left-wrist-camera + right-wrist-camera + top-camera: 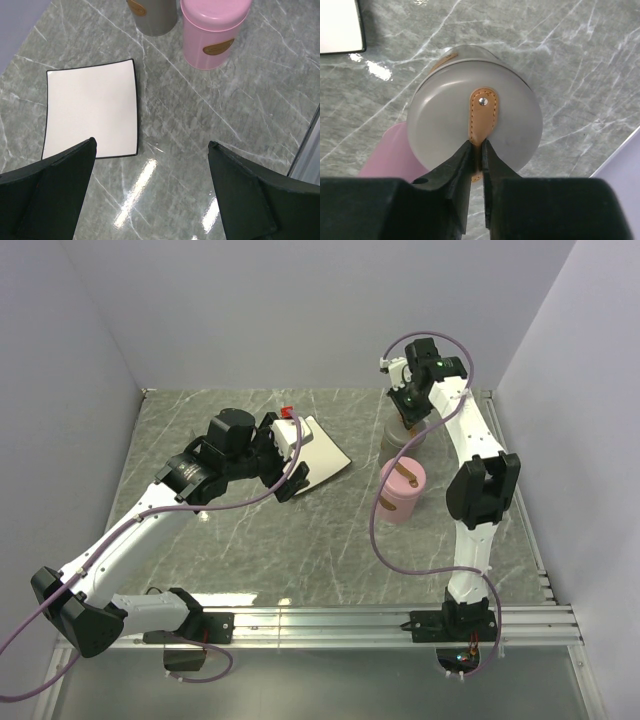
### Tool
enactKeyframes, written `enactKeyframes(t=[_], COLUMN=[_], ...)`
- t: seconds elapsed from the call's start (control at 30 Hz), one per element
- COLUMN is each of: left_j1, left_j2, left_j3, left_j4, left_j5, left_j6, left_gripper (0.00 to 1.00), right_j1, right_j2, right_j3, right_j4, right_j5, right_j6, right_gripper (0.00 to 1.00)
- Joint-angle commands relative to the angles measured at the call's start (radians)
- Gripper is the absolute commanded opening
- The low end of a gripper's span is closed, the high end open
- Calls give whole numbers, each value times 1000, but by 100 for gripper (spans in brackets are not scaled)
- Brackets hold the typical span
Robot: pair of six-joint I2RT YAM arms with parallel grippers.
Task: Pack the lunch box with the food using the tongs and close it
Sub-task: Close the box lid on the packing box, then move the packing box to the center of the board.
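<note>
The grey round lunch box [475, 125] stands on the table with its lid on, at the back right in the top view [398, 443]. My right gripper [476, 146] hangs right above it, shut on the tan leather strap [482, 112] on the lid; only a thin slit shows between the fingers. My left gripper [151, 144] is wide open with nothing between its fingers, high over the table near the white plate [90, 107]. The plate is bare. The food and the tongs are out of view.
A pink round tin [403, 490] with a tan strap stands just in front of the grey box, lid on. The white square plate [325, 455] lies mid-table, partly under my left wrist. Walls close in the back and both sides; a metal rail runs along the near edge.
</note>
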Motion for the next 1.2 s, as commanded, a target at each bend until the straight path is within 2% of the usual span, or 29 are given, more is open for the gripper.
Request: enactKeyframes(t=[0.0,0.2,0.23,0.33,0.5,0.6,0.77,0.9,1.17], left_j1=[4,6,6,7,18,29,64,76,96], left_j2=[-8,0,2,6,11,14,22,14,12], left_j3=[5,12,15,19,27,33,64,61,59], left_j4=[7,6,4,3,1,-4,-25,-10,-19], left_j5=[35,41,39,41,55,70,156,173,205], left_j6=[-22,-31,-31,-34,-44,-48,-64,-76,-96], left_gripper=[99,99,99,99,99,99,99,99,99], right_j1=[1,-20,-23,-42,-104,-167,-279,-358,-413], right_j2=[-1,-53,-57,-80,-127,-196,-268,-357,-408], right_j3=[-21,29,37,63,86,45,-32,-201,-536], right_j4=[-45,-43,-42,-32,-11,-2,-58,-100,-51], right_j5=[-97,-146,-147,-173,-275,-382,-495,-600,-534], right_j6=[25,60,62,82,113,111,71,68,27], right_gripper=[22,43,50,59,66,74,76,75,73])
